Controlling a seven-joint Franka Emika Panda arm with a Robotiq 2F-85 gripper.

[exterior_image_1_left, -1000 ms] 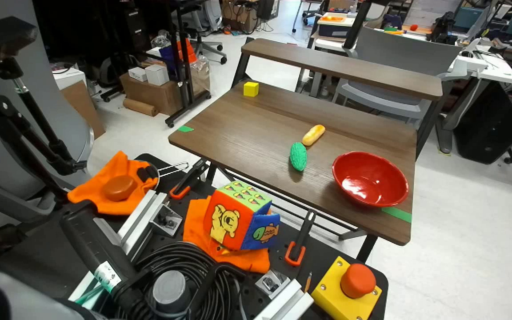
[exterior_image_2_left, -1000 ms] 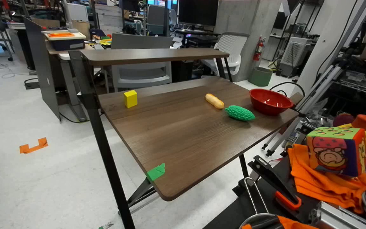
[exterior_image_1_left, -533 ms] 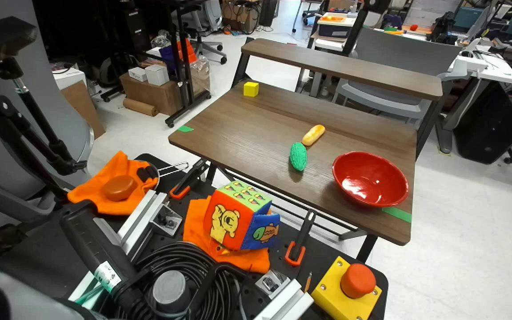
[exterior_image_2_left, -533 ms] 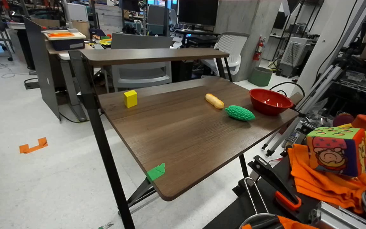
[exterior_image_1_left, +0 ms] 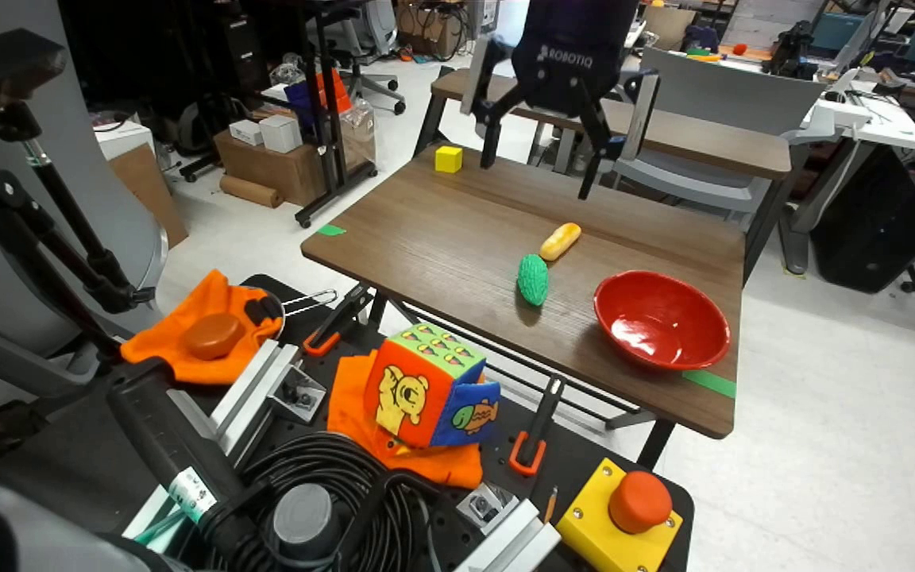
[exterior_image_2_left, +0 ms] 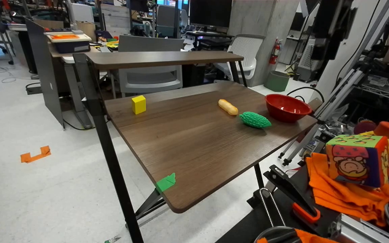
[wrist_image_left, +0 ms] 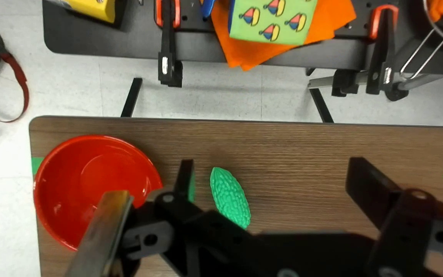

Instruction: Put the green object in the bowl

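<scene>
The green object is a bumpy bright green piece lying on the brown table. It also shows in the other views. The glossy red bowl stands near a table corner, with nothing visible in it; it shows too in an exterior view and the wrist view. My gripper is open and empty, above the table. In the wrist view my gripper has the green object between its fingers' lines, nearer the left finger, apart and below; the object's lower end is hidden.
A yellow-orange elongated piece lies close to the green object. A yellow block stands at a table corner. A raised shelf runs along one long side. A black bench with a cloth cube is beside the opposite side.
My gripper has come down into an exterior view from the top edge and now hangs open over the table. The dark arm appears in both exterior views. The objects have not moved.
</scene>
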